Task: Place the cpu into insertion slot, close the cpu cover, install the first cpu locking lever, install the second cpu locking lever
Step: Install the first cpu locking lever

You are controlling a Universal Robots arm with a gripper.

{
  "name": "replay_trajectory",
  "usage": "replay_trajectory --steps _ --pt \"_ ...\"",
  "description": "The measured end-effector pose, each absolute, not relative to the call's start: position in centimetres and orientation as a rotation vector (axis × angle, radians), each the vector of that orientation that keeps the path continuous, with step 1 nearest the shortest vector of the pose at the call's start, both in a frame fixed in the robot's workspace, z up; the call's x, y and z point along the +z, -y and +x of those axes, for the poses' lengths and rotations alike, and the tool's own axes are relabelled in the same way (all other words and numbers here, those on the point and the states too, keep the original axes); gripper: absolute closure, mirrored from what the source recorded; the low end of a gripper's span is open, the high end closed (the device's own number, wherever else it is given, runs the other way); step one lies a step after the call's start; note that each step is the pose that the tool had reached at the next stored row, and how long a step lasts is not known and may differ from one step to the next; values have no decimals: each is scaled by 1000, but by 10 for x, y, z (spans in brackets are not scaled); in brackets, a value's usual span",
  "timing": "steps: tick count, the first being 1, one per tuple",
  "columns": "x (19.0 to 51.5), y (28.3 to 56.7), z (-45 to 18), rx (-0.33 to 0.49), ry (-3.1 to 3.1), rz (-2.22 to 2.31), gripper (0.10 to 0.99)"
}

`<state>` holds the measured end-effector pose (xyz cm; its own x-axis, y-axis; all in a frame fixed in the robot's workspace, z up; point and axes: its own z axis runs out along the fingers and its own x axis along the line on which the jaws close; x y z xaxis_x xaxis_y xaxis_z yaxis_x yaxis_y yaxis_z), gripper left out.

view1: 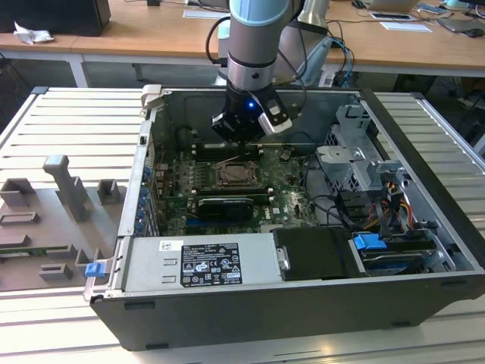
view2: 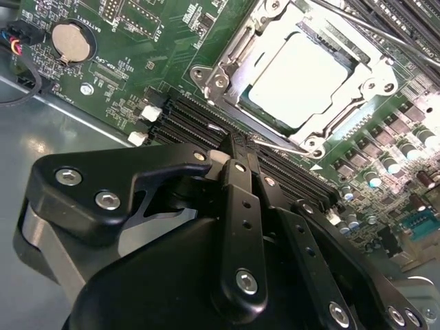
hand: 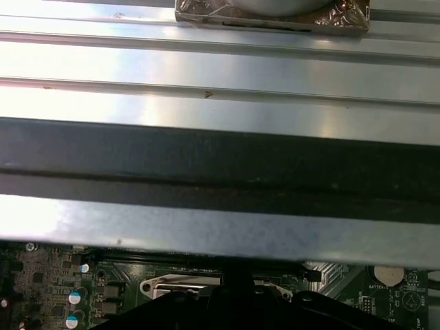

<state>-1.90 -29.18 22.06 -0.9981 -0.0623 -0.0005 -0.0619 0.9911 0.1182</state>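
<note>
second wrist view has my black claw (view2: pixel 237 148) pinched narrow and empty beside the pale square cpu (view2: pixel 301 79) seated under its silvery hinged cover (view2: pixel 234 55), so i judge lever work wants slow, square pressure.

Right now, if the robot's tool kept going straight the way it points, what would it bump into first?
Probably a thin metal locking lever beside the cpu cover, just past the tool in the second wrist view. The black memory slots sit close below too, and depth is hard to judge, so it might touch those instead.
</note>
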Motion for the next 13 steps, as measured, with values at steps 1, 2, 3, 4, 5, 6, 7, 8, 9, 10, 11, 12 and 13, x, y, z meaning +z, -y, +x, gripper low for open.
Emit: replay_trajectory --steps 1,2,3,4,5,6,7,8,9,10,11,12,13 --pt "220 292 -19 -186 3131 100 980" --pt "220 292 -18 -185 3131 106 980" --pt "220 292 -18 -185 3130 111 980" --pt "219 292 -17 -185 3130 118 980" --pt "219 292 -17 -186 3130 122 980" --pt "218 291 -16 -185 3129 128 980" --pt "217 291 -16 -185 3129 133 980" --pt "217 291 -16 -185 3128 136 980" --pt "216 291 -16 -185 3128 138 980" --pt "215 291 -16 -185 3128 140 980" --pt "212 291 -15 -185 3128 146 980" --pt "211 291 -15 -185 3127 148 980" --pt "210 291 -15 -185 3127 150 980"
